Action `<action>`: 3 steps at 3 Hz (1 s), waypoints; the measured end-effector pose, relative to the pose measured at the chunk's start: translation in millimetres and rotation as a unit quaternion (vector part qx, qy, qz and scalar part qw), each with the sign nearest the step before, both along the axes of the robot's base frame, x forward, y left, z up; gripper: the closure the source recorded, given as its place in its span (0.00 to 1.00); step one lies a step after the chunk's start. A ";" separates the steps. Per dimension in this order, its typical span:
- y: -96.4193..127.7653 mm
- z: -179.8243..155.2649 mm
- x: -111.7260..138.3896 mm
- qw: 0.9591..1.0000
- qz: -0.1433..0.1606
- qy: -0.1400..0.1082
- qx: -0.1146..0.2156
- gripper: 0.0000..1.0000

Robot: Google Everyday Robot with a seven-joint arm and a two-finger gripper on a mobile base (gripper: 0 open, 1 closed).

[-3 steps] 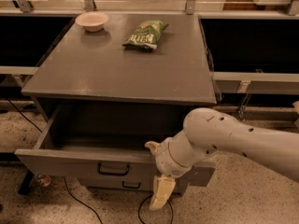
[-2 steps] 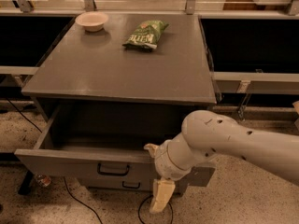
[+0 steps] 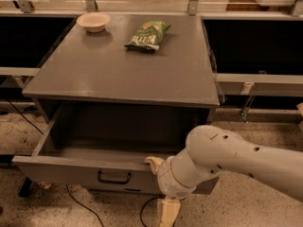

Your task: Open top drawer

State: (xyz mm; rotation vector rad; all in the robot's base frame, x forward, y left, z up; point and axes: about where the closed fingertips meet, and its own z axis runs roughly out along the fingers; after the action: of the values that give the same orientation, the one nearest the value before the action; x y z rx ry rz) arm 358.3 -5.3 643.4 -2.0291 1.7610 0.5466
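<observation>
Camera view: vs a sec ago, a slight change. The top drawer (image 3: pixel 71 171) stands pulled well out from under the front edge of the surface (image 3: pixel 123 74), a little further than before, and the arm has shifted with it. Reads as task essentially done, w/ maybe only let-go & retreat left.

The tool (image 3: pixel 162 190) sits at the drawer front, right of the black handle (image 3: pixel 113 177), not on it. Spread or pressed together: spread, though the bulky wrist covers most of it.

Drawer's right end is hidden behind the arm, its inside is dark, and the lower drawers barely show. Bowl (image 3: pixel 93 21) at far left corner, chip bag (image 3: pixel 147 34) near far edge.
</observation>
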 end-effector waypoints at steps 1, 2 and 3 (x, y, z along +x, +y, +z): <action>0.0 1.8 0.0 1.000 0.000 0.000 0.000 0.00; -4.3 2.5 -10.2 1.000 0.008 0.003 0.004 0.00; -4.6 1.8 -15.3 1.000 0.011 0.002 0.002 0.00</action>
State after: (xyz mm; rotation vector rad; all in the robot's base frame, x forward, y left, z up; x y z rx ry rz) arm 343.0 -9.9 645.2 -2.0486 1.7398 0.5622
